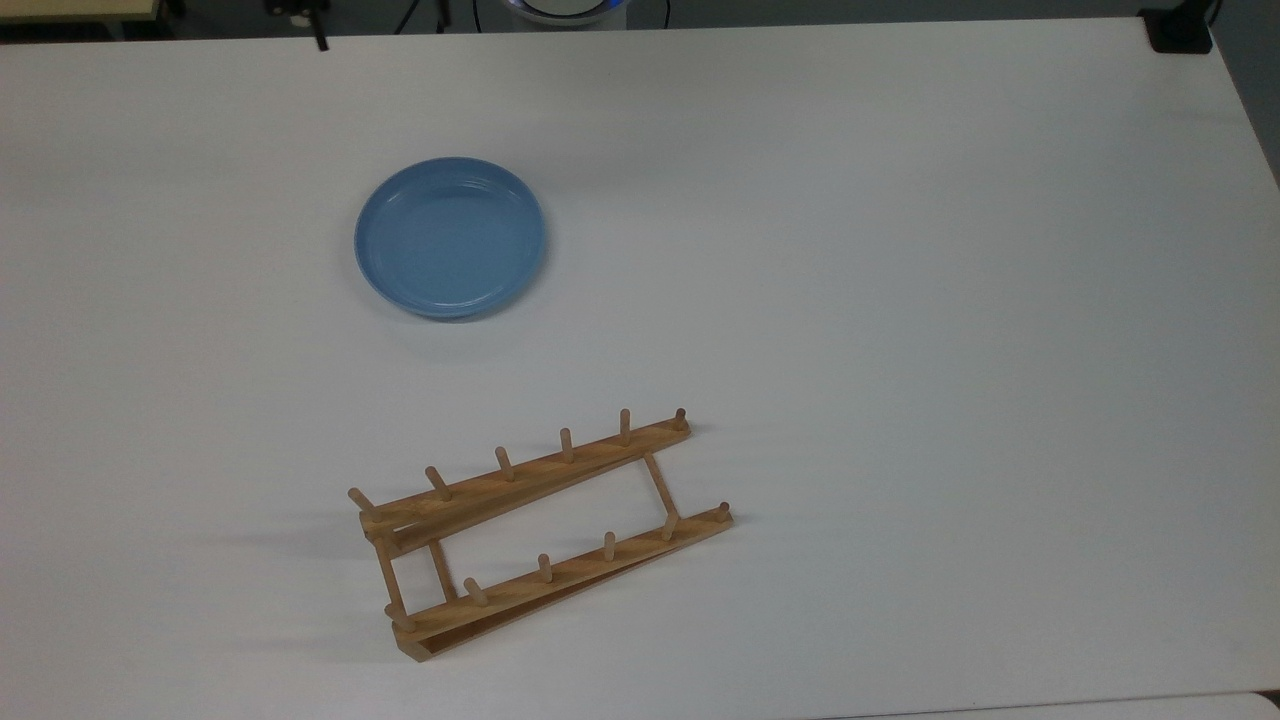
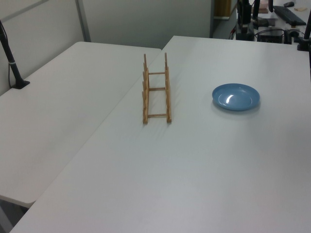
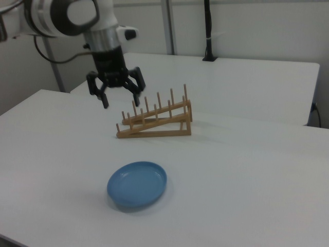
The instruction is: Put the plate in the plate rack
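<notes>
The light-blue plate lies flat on the white table, also seen in the left view and in the right view. The wooden plate rack stands apart from it, with nothing between its pegs. My gripper hangs open in the air with nothing between its fingers. In the right view it is left of the rack and beyond the plate, touching neither. One dark fingertip pokes in at the top view's upper edge.
A second white table adjoins this one beyond the rack. A black pole is clamped to its far edge. A black block sits at the table corner in the top view's upper right.
</notes>
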You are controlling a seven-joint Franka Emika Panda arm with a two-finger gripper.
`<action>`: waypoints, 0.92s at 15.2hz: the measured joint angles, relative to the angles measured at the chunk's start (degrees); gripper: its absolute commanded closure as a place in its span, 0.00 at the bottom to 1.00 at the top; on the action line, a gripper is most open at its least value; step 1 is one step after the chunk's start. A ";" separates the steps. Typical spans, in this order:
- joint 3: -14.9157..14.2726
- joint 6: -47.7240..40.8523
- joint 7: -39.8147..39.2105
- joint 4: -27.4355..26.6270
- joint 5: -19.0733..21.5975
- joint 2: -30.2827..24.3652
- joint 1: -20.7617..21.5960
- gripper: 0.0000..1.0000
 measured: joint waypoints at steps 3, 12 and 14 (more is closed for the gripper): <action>-0.04 7.83 -0.18 -4.97 -0.26 0.62 -1.68 0.04; -0.09 28.28 1.63 -20.08 -0.32 6.46 -3.28 0.04; -0.11 30.25 2.52 -20.16 -0.33 8.36 -4.19 0.04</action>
